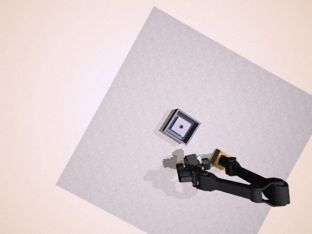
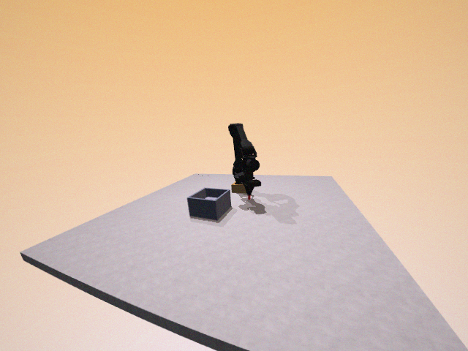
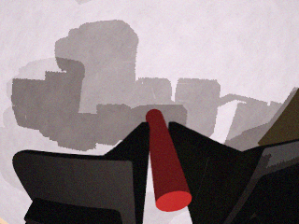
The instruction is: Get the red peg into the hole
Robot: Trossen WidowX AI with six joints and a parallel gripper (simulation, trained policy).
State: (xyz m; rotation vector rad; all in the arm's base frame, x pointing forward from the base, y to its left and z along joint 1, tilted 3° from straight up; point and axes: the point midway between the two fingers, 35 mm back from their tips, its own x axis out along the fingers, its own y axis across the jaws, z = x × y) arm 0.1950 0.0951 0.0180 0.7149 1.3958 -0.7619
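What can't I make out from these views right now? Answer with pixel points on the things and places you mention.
- Top view: the red peg (image 2: 248, 197) (image 3: 169, 161), hidden under the gripper (image 3: 158, 128) and arm.
- Exterior view: the hole in the plate (image 1: 185, 121), hidden by the box (image 1: 193, 118) (image 2: 202, 208) walls.
- Exterior view: whether the peg's lower end touches the table, too small to tell.
- Wrist view: the box, out of frame.
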